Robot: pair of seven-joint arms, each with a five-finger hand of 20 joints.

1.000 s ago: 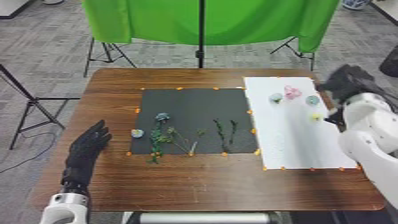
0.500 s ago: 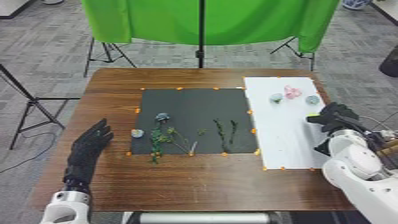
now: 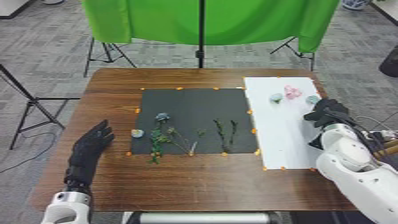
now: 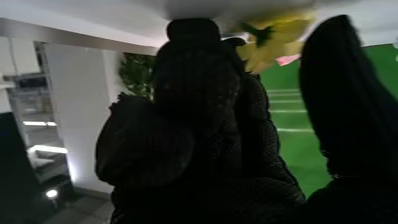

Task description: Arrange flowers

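Two sheets lie in the head view: black (image 3: 195,105), bearing stems (image 3: 233,134); right of it white (image 3: 286,135), bearing a pink flower (image 3: 292,92). The open left hand (image 3: 89,145) is left; the right hand (image 3: 329,113) hides the white sheet's right edge.

In the right wrist view, the right hand (image 4: 195,100) is open, a yellow flower (image 4: 282,36) between fingers and thumb.

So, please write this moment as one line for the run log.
right hand over white sheet, at yellow flower, grip unclear | left hand open, left of dark mat | pink flower on sheet
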